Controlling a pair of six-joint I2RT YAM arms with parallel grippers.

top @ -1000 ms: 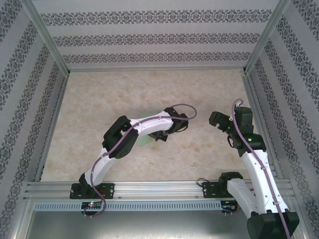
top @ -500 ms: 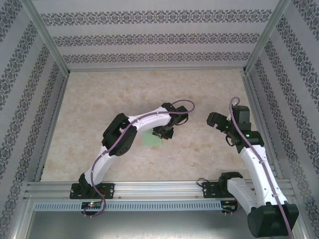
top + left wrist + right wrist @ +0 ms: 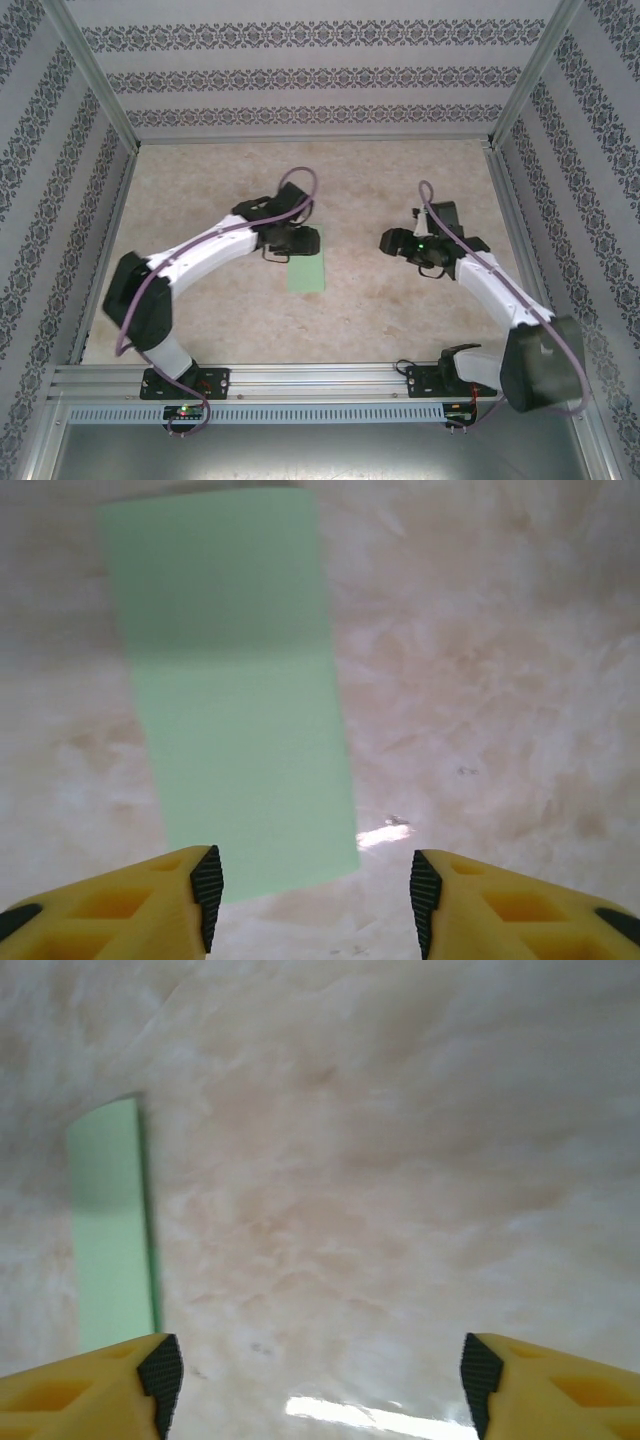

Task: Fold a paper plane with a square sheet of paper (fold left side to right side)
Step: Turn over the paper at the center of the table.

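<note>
One paper [image 3: 306, 272] lies flat on the tabletop [image 3: 200, 190], folded into a narrow pale green rectangle with its long sides running from the near edge to the far edge. It sits a little left of the middle.

The left end effector [image 3: 292, 245] hangs over the paper's far short end. In the left wrist view the paper [image 3: 235, 700] stretches away from the left end effector [image 3: 316, 898]. One corner of the paper lies in the gap, close to one yellow finger [image 3: 150, 900]. The jaws stand partly open with nothing held. The left arm bows out to the left from its base, and its forearm then reaches rightward to the wrist above the paper.

The right end effector [image 3: 392, 240] is well apart from the paper, to its right, and points leftward at it. In the right wrist view the paper [image 3: 110, 1230] shows as a thin strip at the left, beyond the right end effector [image 3: 320, 1370]. Its jaws are spread wide and empty. The right arm bends out to the right, and its forearm then slants back toward the middle.
</note>
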